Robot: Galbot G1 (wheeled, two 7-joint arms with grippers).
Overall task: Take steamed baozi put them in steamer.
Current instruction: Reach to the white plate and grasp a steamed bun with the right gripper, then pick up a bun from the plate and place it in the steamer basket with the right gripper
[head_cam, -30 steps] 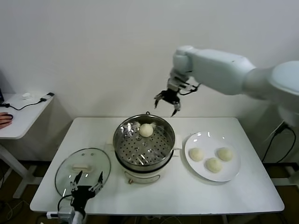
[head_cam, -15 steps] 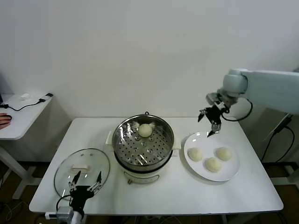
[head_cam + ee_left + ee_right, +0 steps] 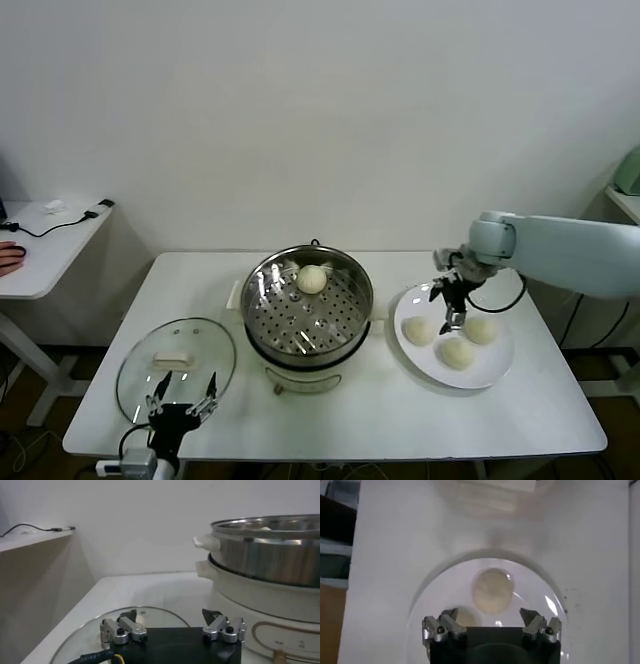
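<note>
The steamer, a shiny steel pot with a perforated tray on a white base, stands mid-table with one baozi at its far side. Three baozi lie on the white plate to its right. My right gripper is open and empty, pointing down just above the plate between the baozi. In the right wrist view one baozi lies ahead of the open gripper, and another is partly hidden behind it. My left gripper is parked open at the front left.
A round glass lid with a white handle lies at the table's front left, under my left gripper; the lid and the steamer wall show in the left wrist view. A small side table stands far left.
My right arm swung from above the steamer's far rim to the right and came down over the plate, gripper open and empty. The left arm stayed put.
</note>
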